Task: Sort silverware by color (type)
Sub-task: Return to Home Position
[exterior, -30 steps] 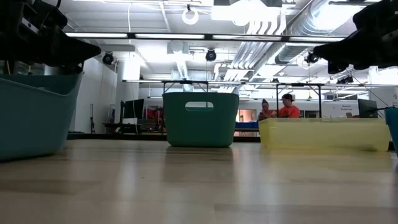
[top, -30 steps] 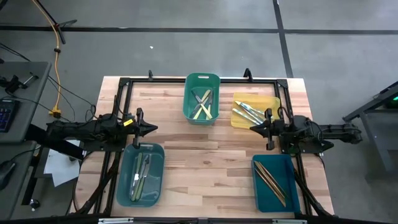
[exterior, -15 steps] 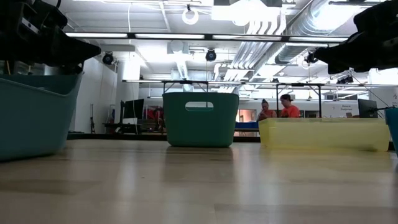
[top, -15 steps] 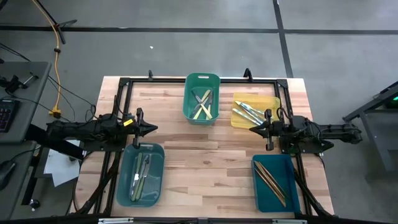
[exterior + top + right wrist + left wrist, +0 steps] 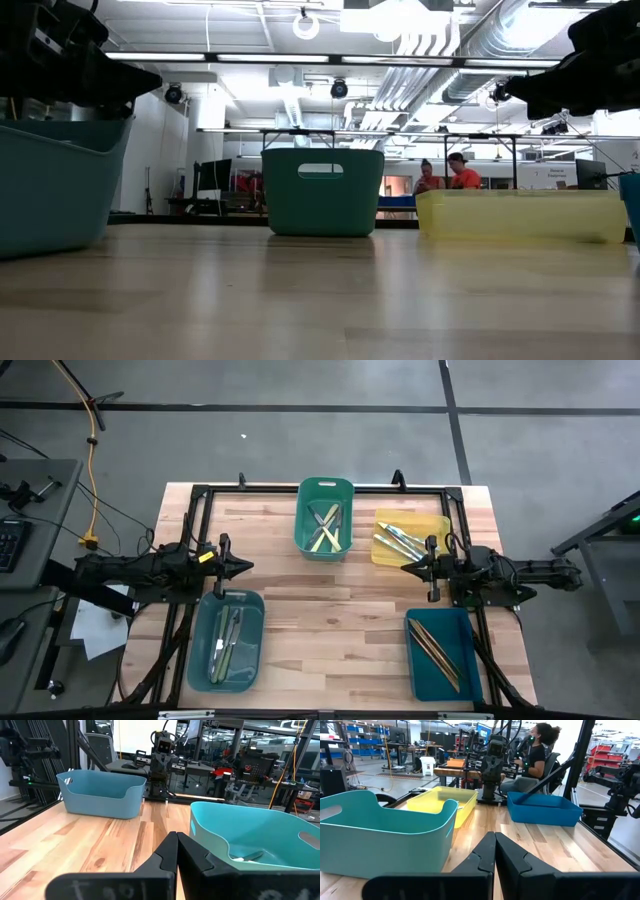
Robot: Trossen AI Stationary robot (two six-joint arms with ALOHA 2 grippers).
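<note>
The silverware lies sorted in four bins in the high view. Pale-yellow and grey pieces (image 5: 325,530) are in the green bin (image 5: 325,488). Teal-handled ones (image 5: 398,540) are in the yellow bin (image 5: 437,522). Green ones (image 5: 228,640) are in the light blue bin (image 5: 252,600), and brown ones (image 5: 435,645) in the dark blue bin (image 5: 462,622). My left gripper (image 5: 247,567) hovers shut just beyond the light blue bin, pointing toward the table's middle. My right gripper (image 5: 404,567) hovers shut between the yellow and dark blue bins, facing it. Both wrist views show the fingers closed, left (image 5: 495,851) and right (image 5: 177,851), holding nothing.
Bare wood (image 5: 330,615) spans the table's middle between the two grippers. A black frame (image 5: 300,489) runs along the far edge and the sides. Beyond the table, people sit at desks (image 5: 445,175), and a seated person (image 5: 535,755) shows behind the right arm.
</note>
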